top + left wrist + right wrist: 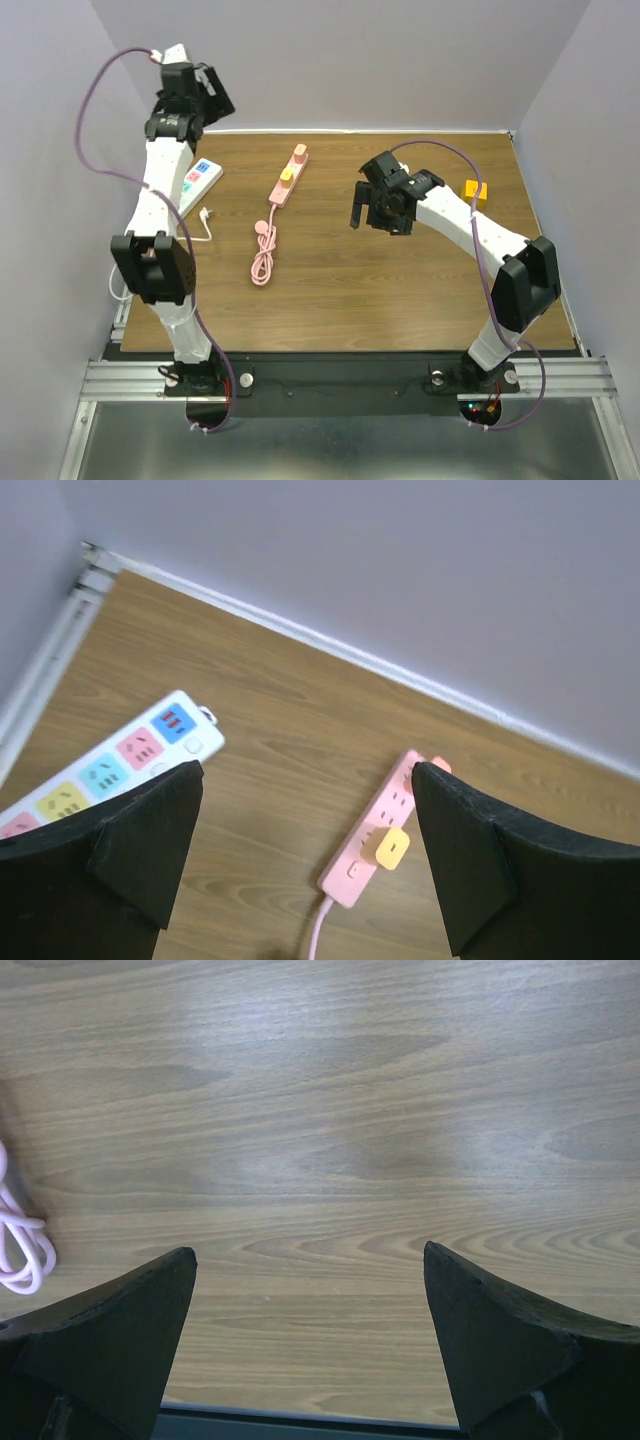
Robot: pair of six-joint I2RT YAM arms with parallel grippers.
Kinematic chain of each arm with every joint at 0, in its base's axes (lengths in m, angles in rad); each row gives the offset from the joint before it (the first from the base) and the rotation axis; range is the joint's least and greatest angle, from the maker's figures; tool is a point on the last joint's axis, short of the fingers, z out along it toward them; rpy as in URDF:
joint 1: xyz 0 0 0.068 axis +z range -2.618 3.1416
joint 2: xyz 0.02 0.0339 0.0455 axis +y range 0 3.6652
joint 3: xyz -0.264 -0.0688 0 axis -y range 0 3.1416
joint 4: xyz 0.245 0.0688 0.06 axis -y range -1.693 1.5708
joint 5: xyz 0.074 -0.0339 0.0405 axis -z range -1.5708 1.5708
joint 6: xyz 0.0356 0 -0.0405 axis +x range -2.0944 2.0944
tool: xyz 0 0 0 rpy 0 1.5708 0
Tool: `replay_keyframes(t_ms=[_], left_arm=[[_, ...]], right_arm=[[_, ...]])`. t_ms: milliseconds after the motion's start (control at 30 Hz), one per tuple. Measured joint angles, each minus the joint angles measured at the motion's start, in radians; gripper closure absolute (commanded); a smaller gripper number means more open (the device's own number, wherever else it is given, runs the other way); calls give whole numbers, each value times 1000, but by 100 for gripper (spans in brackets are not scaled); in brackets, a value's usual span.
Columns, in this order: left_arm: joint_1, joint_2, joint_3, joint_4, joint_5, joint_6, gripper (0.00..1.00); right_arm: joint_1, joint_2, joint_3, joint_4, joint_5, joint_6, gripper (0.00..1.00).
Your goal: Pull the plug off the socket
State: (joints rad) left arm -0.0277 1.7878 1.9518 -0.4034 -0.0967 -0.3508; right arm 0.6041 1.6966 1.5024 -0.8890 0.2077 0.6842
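A long white power strip with coloured outlet faces lies at the back left, partly under my left arm. It also shows in the left wrist view (120, 758), with no plug in its visible outlets. The socket, a pink power strip (283, 190), lies to its right and carries a yellow plug (286, 177) and a pink-orange plug (299, 152). The left wrist view shows that strip (372, 842) with the yellow plug (392, 848). My left gripper (208, 92) is open and empty, high above the back left (307, 780). My right gripper (376, 214) is open and empty over bare wood (310, 1260).
The pink strip's coiled cord (263, 256) lies at mid-table and shows at the left edge of the right wrist view (20, 1245). The white strip's own loose plug (205, 214) lies beside my left arm. An orange-yellow block (476, 191) sits at the back right. Walls close three sides.
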Motion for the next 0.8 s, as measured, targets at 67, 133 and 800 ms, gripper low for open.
replay_keyframes(t_ms=[67, 133, 800], left_arm=[[-20, 68, 27, -8, 56, 30, 10], [-58, 144, 22, -32, 112, 68, 9], [-273, 209, -431, -12, 34, 163, 23]], right_arm=[[0, 0, 6, 0, 0, -5, 0], [-1, 0, 11, 0, -2, -12, 0], [-15, 0, 3, 0, -11, -26, 0]])
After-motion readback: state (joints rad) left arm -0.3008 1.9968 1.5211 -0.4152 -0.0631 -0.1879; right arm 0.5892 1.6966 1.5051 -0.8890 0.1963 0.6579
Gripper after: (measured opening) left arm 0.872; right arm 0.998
